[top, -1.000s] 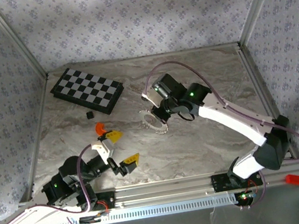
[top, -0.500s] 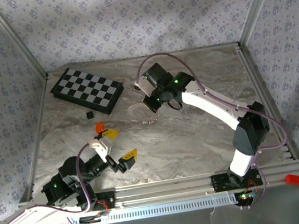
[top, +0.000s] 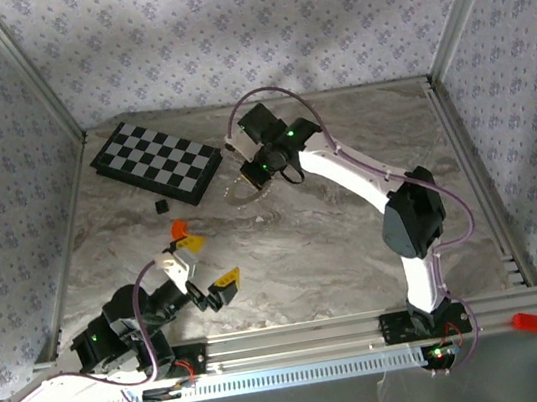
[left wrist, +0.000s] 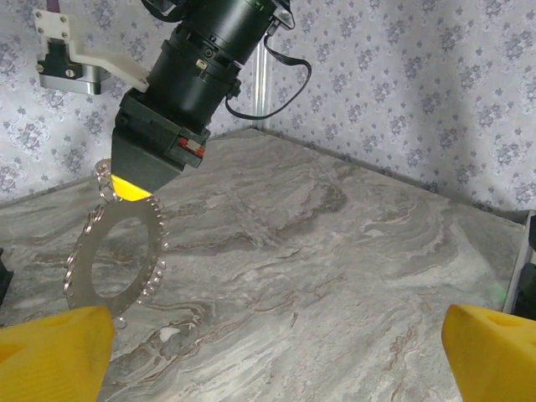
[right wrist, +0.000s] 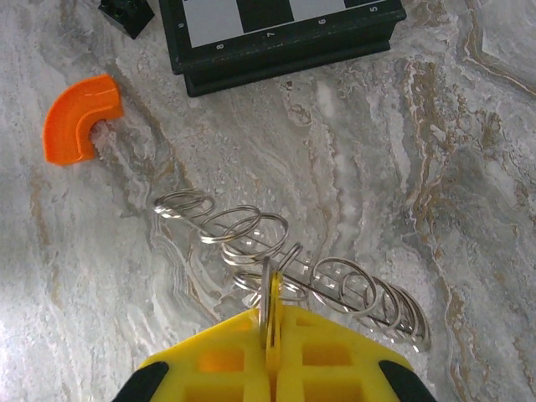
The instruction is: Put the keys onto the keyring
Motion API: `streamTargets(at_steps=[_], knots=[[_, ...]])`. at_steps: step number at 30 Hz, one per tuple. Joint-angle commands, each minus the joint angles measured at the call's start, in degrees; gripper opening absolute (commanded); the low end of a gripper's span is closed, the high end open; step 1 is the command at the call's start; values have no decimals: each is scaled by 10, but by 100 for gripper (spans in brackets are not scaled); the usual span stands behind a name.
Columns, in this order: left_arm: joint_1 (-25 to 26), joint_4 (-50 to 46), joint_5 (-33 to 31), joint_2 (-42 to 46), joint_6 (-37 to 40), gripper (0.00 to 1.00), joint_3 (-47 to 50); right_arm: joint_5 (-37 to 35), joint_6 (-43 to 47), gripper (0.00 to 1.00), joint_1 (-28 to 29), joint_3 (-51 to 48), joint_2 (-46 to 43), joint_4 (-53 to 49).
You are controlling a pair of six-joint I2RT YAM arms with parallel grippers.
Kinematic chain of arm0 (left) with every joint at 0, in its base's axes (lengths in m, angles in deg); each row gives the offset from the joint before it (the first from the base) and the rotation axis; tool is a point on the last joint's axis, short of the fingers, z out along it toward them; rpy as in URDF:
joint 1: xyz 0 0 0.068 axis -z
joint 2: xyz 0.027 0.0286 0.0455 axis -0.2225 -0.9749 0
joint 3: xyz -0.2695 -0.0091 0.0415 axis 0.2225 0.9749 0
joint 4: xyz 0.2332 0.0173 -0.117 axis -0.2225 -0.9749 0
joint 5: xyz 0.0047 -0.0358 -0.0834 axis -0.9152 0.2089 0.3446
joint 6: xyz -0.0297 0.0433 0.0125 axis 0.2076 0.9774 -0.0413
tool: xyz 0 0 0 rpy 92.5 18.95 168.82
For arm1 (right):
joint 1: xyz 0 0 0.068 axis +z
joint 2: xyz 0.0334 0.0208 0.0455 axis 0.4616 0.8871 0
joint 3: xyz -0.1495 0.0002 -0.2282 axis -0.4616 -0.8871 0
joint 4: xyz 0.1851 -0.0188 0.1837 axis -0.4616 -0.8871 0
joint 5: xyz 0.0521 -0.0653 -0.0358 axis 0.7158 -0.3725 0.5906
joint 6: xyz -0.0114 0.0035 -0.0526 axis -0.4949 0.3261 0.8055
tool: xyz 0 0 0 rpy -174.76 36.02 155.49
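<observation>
Orange curved piece point(top: 179, 228) lies on table point(top: 355, 239), left of centre. Just beside it, L gripper point(top: 208, 262) hovers w/ jaws wide apart. Keyring point(left wrist: 156, 251) hangs tilted near checkerboard point(top: 157, 162), lower edge maybe touching marble. R gripper point(right wrist: 270, 335) is clamped on its rim.

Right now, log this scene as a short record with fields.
right end effector: shut on the keyring, pinching the thin ring edge
keyring: hanging from the right end effector, small rings fanned round it
left end effector: open, nothing between its fingers
orange curved piece: lying on the table, apart from the keyring
checkerboard: flat at the far left of the table
</observation>
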Motion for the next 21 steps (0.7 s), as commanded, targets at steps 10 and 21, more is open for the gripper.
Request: streamTargets(at_steps=[10, 21], knots=[[1, -22, -36, 41, 2, 99, 5, 14, 4, 0, -2, 65, 52, -10], [1, -22, -36, 42, 4, 100, 1, 18, 5, 0, 4, 37, 44, -7]])
